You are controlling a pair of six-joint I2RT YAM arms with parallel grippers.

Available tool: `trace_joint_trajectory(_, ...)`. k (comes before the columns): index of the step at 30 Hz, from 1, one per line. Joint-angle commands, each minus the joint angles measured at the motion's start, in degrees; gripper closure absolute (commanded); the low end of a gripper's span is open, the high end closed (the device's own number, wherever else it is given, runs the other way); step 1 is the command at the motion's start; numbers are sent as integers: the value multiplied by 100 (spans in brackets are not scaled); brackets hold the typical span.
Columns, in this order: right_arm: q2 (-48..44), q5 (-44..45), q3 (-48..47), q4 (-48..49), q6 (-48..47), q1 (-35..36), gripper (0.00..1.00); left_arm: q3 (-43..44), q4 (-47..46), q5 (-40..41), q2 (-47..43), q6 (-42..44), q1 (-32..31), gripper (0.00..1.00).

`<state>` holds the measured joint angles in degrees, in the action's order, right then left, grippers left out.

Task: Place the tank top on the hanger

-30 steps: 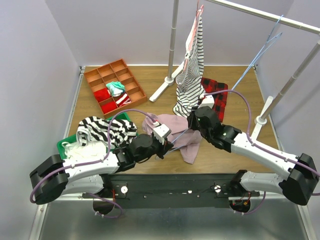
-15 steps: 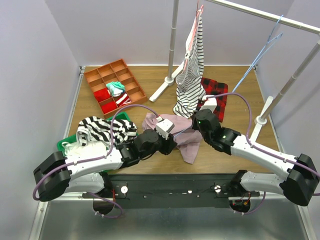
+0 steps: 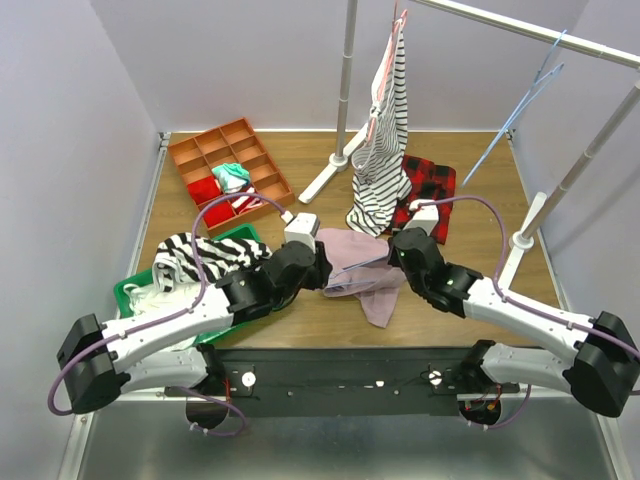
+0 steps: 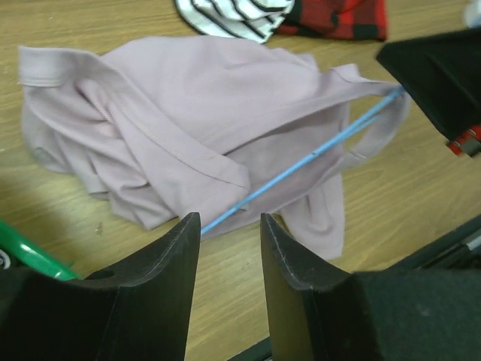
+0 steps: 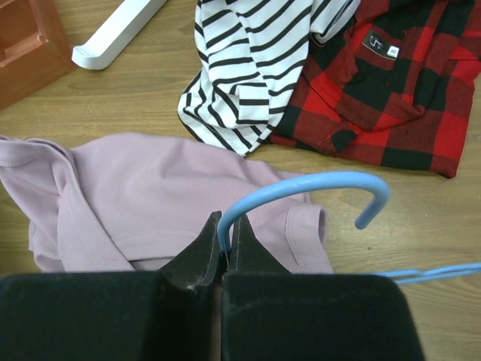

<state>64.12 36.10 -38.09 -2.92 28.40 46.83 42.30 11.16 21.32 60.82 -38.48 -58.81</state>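
The dusty-pink tank top (image 3: 362,283) lies crumpled on the wooden table; it also shows in the left wrist view (image 4: 188,105) and the right wrist view (image 5: 128,192). The light-blue wire hanger (image 4: 301,162) lies slanted across it, one arm seemingly under a strap. My right gripper (image 5: 224,226) is shut on the hanger's neck just below the hook (image 5: 316,184), at the tank top's right edge (image 3: 398,252). My left gripper (image 4: 229,219) is open and empty, above the table by the garment's near edge, the wire's end close to its left finger.
A striped shirt (image 3: 385,130) hangs on the rack, above a red-and-black plaid garment (image 3: 432,195). An orange compartment tray (image 3: 228,172) sits at the back left. A green basket (image 3: 135,290) of clothes is at the left. Spare blue hangers (image 3: 520,110) hang at the right.
My left arm has swung up and away from the near edge, over the tank top's left side. My right gripper has shifted slightly with the hanger.
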Motion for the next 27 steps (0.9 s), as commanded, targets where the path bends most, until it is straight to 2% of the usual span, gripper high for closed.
trace_joint_trajectory(1,-136,-226,337,-227,306,19,99,795,1474,57,841,-161,132,55)
trace_joint_trajectory(4,-189,-296,363,-262,245,28,99,1323,1976,48,1535,16,185,55)
trace_joint_trajectory(11,-364,-322,372,-385,148,37,99,1938,2004,-488,2407,270,370,46)
trace_joint_trajectory(16,-383,-419,390,-368,95,28,99,2247,2022,-585,3013,394,440,38)
trace_joint_trajectory(27,-295,-437,407,-332,104,28,99,2713,1873,-972,3735,543,792,39)
